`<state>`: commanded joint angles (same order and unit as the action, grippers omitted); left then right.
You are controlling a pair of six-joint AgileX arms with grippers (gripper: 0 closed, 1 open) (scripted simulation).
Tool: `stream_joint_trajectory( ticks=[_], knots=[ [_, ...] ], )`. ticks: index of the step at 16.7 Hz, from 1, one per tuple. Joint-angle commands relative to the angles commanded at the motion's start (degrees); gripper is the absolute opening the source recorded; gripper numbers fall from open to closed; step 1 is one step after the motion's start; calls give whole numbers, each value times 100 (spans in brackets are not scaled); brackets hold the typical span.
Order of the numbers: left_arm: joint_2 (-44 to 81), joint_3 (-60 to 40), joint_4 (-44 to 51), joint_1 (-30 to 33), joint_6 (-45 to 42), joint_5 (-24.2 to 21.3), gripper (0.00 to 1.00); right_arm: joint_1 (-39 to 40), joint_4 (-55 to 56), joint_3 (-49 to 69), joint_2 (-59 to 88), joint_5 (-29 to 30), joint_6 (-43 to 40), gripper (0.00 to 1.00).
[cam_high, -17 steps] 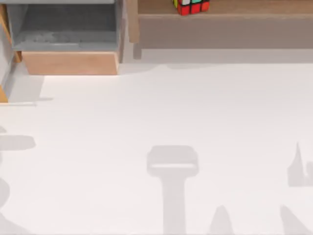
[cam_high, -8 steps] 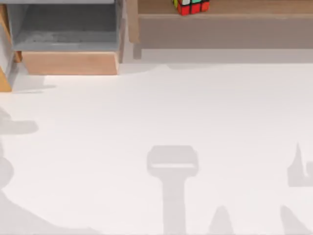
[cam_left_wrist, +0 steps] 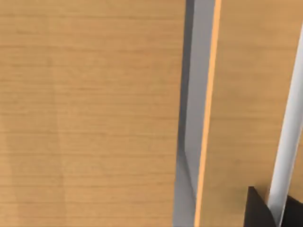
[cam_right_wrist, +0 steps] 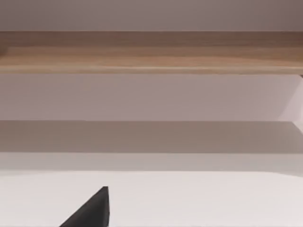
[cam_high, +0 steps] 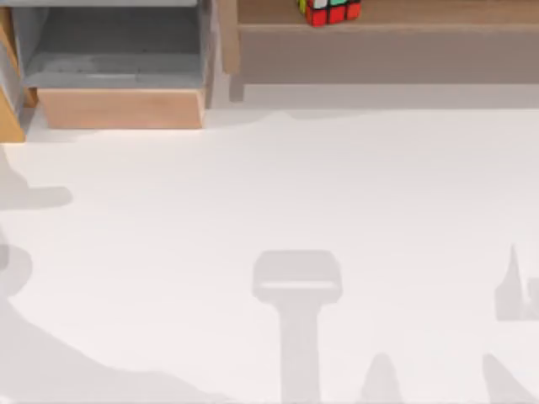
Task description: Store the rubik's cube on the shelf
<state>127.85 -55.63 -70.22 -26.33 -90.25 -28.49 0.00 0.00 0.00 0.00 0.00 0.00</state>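
The rubik's cube (cam_high: 329,11) is sitting on the shelf (cam_high: 387,52) at the bench's (cam_high: 337,194) far edge, touching no pincer, so storing is looking done, though I cannot tell how far either pincer is opening or holding anything.

White table (cam_high: 337,185) carries shelf (cam_high: 387,50) at back with rubik's cube (cam_high: 329,11) on its ledge, wooden box (cam_high: 118,108) back-left.
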Motion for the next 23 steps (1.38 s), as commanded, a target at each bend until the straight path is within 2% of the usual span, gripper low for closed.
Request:
stream_joint_trajectory(
  ticks=[3,9,14,23],
  knots=[
    [196,-225,188,85,-5,80,0,0,0,0,0,0,0,100],
    [659,-1525,765,319,3,336,0,0,0,0,0,0,0,100],
    [745,-1618,859,393,23,383,0,0,0,0,0,0,0,100],
    [745,-1618,859,393,23,383,68,0,0,0,0,0,0,100]
  ],
)
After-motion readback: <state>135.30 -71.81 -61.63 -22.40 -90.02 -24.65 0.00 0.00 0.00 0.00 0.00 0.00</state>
